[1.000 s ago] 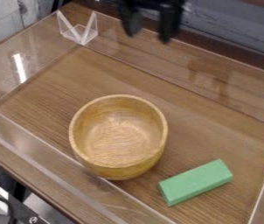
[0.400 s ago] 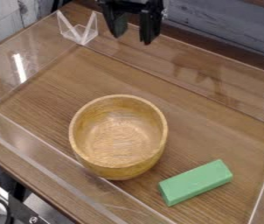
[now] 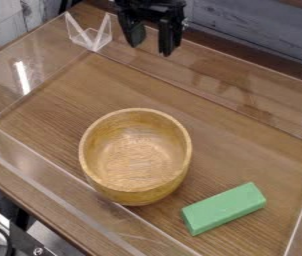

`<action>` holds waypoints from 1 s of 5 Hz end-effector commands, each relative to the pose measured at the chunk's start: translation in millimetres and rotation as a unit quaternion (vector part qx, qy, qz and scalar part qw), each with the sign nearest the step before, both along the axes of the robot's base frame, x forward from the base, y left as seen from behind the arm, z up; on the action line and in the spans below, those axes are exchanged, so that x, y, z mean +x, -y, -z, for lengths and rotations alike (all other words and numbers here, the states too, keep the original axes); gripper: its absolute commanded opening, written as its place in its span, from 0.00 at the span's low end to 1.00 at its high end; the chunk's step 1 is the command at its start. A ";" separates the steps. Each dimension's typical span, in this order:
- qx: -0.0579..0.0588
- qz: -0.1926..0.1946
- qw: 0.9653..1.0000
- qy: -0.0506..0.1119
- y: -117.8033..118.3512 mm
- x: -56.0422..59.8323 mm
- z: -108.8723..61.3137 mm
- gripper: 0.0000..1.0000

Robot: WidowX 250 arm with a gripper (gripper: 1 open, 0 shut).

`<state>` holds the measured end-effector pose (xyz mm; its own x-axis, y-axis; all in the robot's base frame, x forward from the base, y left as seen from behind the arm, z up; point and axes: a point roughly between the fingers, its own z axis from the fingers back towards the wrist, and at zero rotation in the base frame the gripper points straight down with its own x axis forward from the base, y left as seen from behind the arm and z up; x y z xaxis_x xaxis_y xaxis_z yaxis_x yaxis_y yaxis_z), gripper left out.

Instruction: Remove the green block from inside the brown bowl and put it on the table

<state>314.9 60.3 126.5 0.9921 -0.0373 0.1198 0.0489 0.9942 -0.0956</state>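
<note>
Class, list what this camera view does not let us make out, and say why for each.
- The arm above the pincer: cut off by the top edge.
- The table under the bowl: hidden by the bowl.
- The underside of the green block: it faces away from the camera.

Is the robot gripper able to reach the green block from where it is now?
Probably yes: the open gripper is far off, at the table's other end, but the green block lies uncovered on the table, outside the brown bowl.
</note>
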 end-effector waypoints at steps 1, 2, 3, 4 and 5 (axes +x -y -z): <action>0.009 -0.004 1.000 0.024 -7.1 6.2 -7.8 1.00; 0.010 -0.003 1.000 0.026 -8.9 9.1 -3.5 1.00; 0.012 -0.003 1.000 0.027 -11.3 12.3 0.6 1.00; 0.013 -0.004 1.000 0.028 -14.5 16.4 4.1 1.00; 0.013 -0.006 0.999 0.028 -18.2 21.0 7.3 1.00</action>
